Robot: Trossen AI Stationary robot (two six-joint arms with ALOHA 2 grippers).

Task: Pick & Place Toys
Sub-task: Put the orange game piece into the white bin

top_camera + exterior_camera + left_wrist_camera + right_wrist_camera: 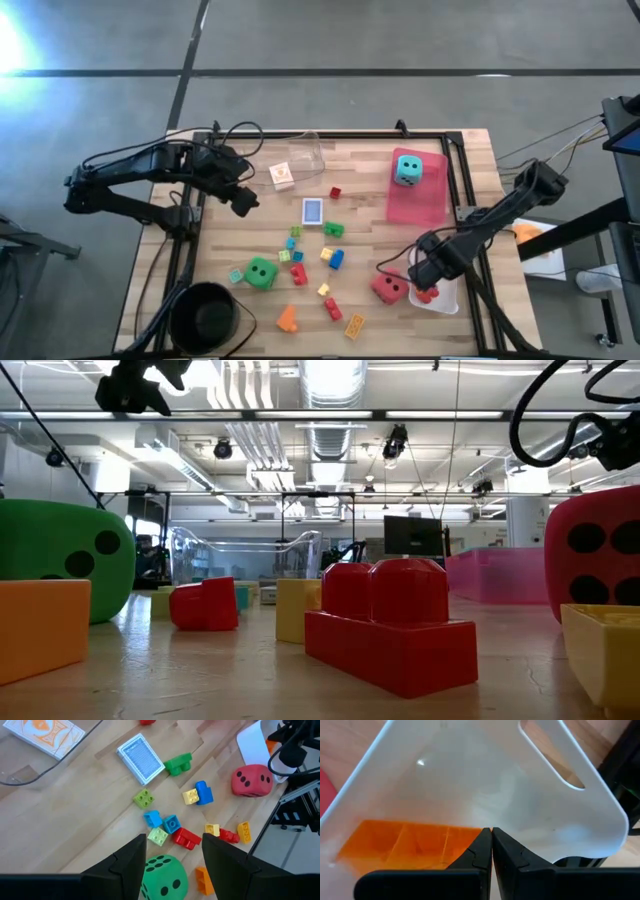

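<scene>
Two arms are mine, one on each side of the counter [440, 150]. My right pincer [491, 845] hangs over the white tray [485, 785] at the counter's right edge, near the front right corner. Its fingers are pressed tight together and hold nothing. An orange brick [410, 845] lies in that tray, just past my fingertips. The red dice [389, 289] sits on the wood just beside the tray.

My left pincer [172, 857] hangs above the left side of the counter. Its fingers stand partly apart and hold nothing. Under it I see the green dice [162, 875], and around that many small bricks in red, blue, yellow and green, spread over the middle of the counter. The blue card box [141, 758] lies flat near the middle. The teal dice [407, 169] sits on the pink tray [420, 205] toward the back right. A black bowl [208, 315] sits at the front left corner.
</scene>
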